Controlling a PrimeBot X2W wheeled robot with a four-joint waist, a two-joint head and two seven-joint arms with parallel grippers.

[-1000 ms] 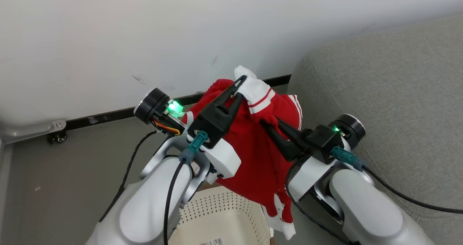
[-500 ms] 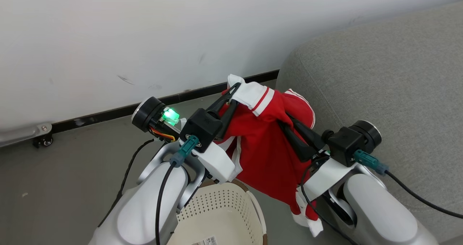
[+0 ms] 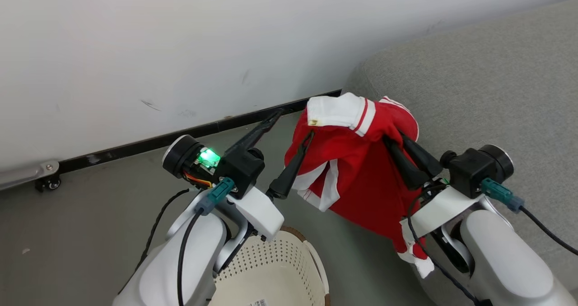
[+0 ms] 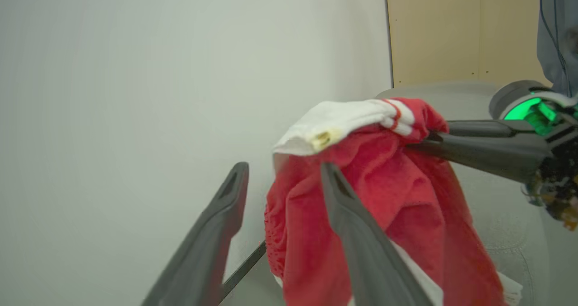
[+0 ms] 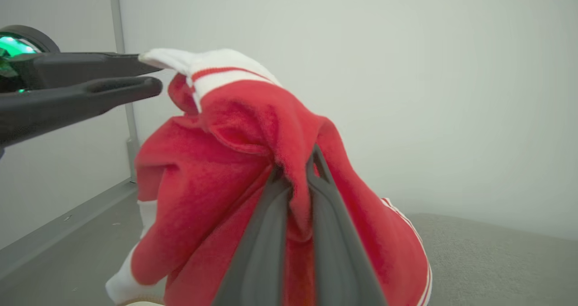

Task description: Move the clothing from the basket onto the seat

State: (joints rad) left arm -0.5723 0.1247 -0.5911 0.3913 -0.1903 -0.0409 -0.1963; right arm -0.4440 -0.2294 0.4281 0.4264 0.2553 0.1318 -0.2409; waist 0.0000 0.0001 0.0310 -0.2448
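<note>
The clothing (image 3: 356, 175) is a red garment with white cuffs and stripes. It hangs from my right gripper (image 3: 392, 139), which is shut on a fold of the red cloth (image 5: 235, 161) beside the seat (image 3: 487, 89), a grey sofa. My left gripper (image 3: 293, 124) stands open just left of the garment. In the left wrist view its fingers (image 4: 347, 215) are spread, with the cloth (image 4: 388, 193) behind the right one and nothing pinched between them. The cream perforated basket (image 3: 289, 261) sits below my arms; its inside is mostly hidden.
A white wall with a dark baseboard (image 3: 149, 139) runs behind the grey floor (image 3: 90, 215). A metal leg on a castor (image 3: 45, 182) stands at the far left. The sofa's rounded corner (image 3: 361, 76) meets the wall.
My left gripper has opened and let go of the white cuff. The garment now hangs from the right gripper alone, which has carried it right, closer to the sofa.
</note>
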